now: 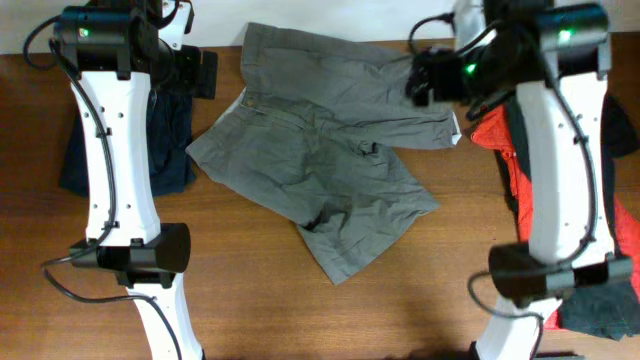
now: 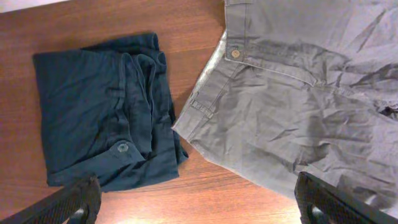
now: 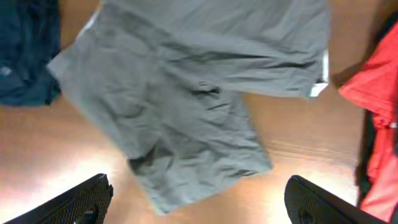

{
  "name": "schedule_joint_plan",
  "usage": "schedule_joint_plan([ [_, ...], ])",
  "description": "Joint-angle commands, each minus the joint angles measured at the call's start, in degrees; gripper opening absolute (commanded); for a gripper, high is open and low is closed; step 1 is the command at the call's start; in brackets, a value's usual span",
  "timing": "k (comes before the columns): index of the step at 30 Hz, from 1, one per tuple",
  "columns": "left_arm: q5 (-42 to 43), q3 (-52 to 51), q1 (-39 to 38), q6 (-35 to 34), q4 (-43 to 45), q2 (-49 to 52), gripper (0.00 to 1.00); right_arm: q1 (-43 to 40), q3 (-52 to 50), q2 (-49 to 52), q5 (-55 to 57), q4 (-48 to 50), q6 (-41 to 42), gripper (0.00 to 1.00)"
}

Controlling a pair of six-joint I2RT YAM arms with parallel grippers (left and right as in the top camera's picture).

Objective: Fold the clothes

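Overhead: fixed above, facing straight down at the table (image 1: 250, 300). This is the farthest view. Grey trousers (image 1: 320, 160) lie mid-frame, with the left arm (image 1: 115, 150) and right arm (image 1: 560, 160) on either side of them.

Left wrist: looks down from much nearer at the waistband end of the grey trousers (image 2: 292, 106) and the navy trousers (image 2: 99, 112) just left of them. Left gripper (image 2: 199, 208) fingertips (image 2: 74, 202) sit in the bottom corners.

Right wrist: looks down from mid height. Grey trousers (image 3: 186, 106) show nearly whole, with navy trousers (image 3: 25, 56) to their left and the red garment (image 3: 373, 93) to their right. Right gripper (image 3: 199, 202) fingertips (image 3: 81, 199) sit in the bottom corners.

Shared: grey and navy trousers (image 1: 172, 150) appear in all three views, the same way up. The red garment (image 1: 495, 135) appears in the overhead and right wrist views only.
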Motion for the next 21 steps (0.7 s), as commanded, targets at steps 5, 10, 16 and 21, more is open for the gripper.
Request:
schedule_joint_plan([
  [5,-0.8,-0.5,3.4,0.4,0.0,-0.7,0.99,10.8,-28.2,-16.3,6.6,-0.1,6.9,0.93],
  [10,6.7,-1.8,8.2,6.1,0.0,-0.7,0.99,19.3,-46.5,-18.6,6.6,6.5,2.0,0.93],
  [16,11.1,-8.7,8.5,12.9,0.8,-0.5,0.99,28.5,-65.3,-17.5,6.6,21.9,-5.2,0.93],
  [21,11.2,-18.3,8.1,13.0,7.0,-0.5,0.99,32.1,-74.4,-15.6,4.9,32.7,-8.9,0.86],
])
